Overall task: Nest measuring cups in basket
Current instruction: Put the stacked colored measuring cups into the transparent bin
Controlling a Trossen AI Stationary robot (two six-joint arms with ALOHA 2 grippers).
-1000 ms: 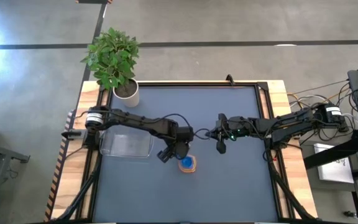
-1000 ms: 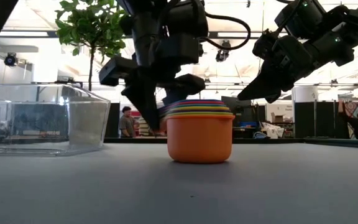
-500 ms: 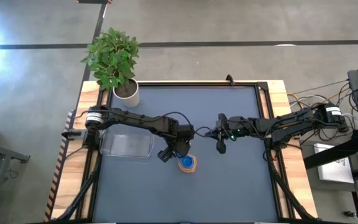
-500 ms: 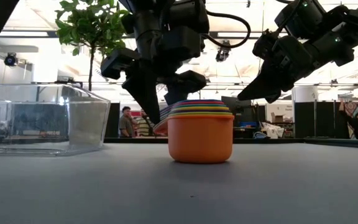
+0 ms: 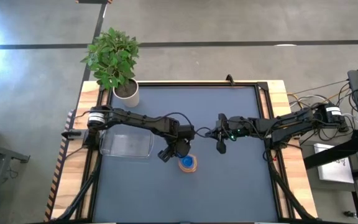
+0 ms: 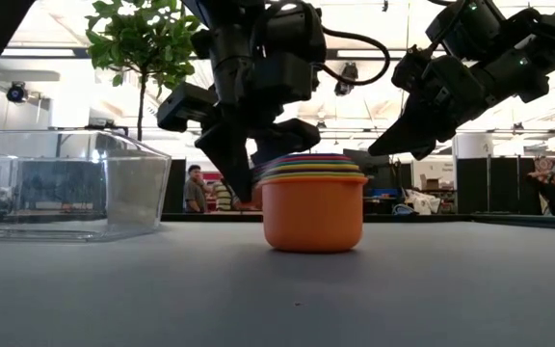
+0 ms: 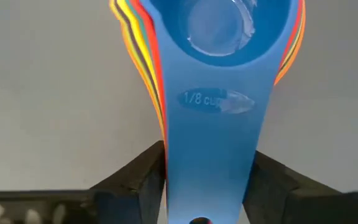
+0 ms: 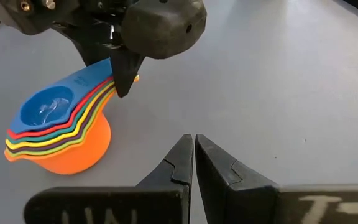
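The measuring cups sit nested in one stack, orange outermost and blue innermost, near the table's middle. The stack stands on its orange base. My left gripper is at the stack's handles, closing on them. The clear basket lies to the left of the stack, resting flat on the table, with nothing showing in it. My right gripper hovers shut to the right of the stack, above the table; its wrist view shows the fingertips together. My left gripper has the fanned handles of the stack between its two fingers, with the blue handle on top. It comes from above, slanting down, fingers at the handles' sides. The stack stands upright with its orange base on the table.
A white pot with a green plant stands at the table's far left corner, beyond the basket. Open grey table surface lies in front of the stack and to its right. People show far off in the room behind.
My left gripper has closed slightly about the handles while staying at the stack. The stack has stayed standing on the table. My right arm has kept still.
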